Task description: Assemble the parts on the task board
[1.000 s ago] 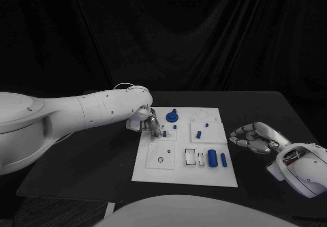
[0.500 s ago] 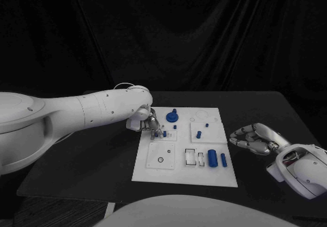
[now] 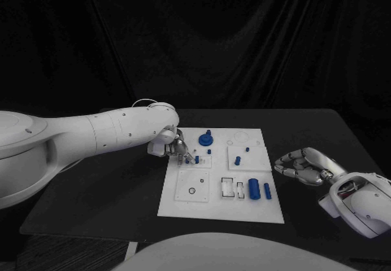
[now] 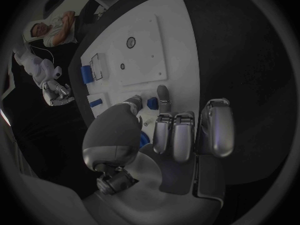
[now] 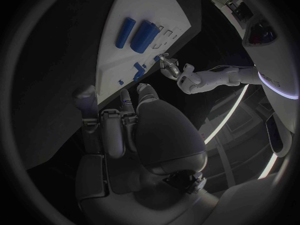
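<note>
With the left hand (image 3: pixel 175 148) pinching a small blue peg (image 3: pixel 196 160) at the task board (image 3: pixel 220 210) (right hand (image 3: pixel 302 165) curled, empty, beside it), we judge the peg light, rigid, best held by its sides.

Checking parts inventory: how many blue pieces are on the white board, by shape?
Large blue knobbed piece: 1
Blue cylinders lying flat: 2
Small blue pegs: 5
Total: 8, not counting anything hidden under the left hand.
</note>
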